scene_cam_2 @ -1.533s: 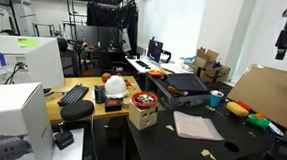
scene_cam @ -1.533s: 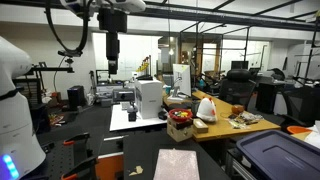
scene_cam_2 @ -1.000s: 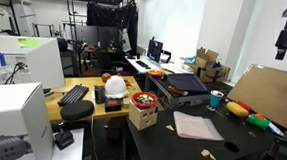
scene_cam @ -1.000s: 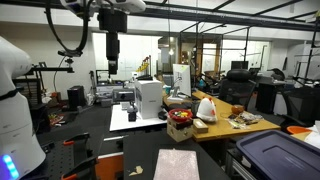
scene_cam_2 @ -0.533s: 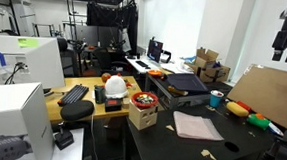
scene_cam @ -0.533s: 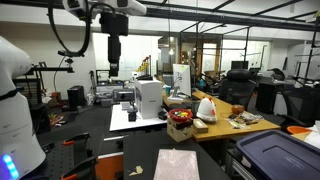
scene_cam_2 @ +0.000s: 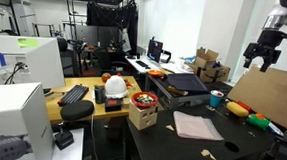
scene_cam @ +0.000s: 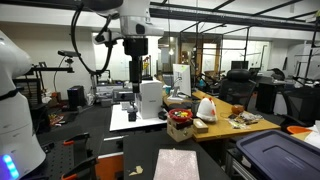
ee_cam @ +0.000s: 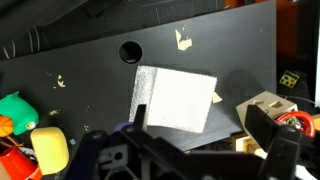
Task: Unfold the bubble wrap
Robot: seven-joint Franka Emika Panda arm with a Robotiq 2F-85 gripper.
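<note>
Hanging high above the black tabletop (scene_cam_2: 170,144), the tool (scene_cam_2: 259,61) holds nothing. Its fingers (ee_cam: 264,131) stand apart, and in the wrist view the gap between them frames the scene below. The bubble wrap (ee_cam: 175,100) lies flat on the tabletop as a folded, pale, roughly square pad, well in from the far edge, with a round hole (ee_cam: 130,50) in the tabletop near its upper left corner. In both exterior views the wrap (scene_cam_2: 197,125) rests alone on bare black surface, well below the tool and not touched by it. A small cardboard box (scene_cam_2: 141,113) with red contents stands at the tabletop's edge near one side of the wrap. A large brown cardboard sheet (scene_cam_2: 273,96) leans at the opposite edge, with a yellow object (scene_cam_2: 239,109) just beside it. In an exterior view the wrap (scene_cam: 176,163) sits close to the near edge.
</note>
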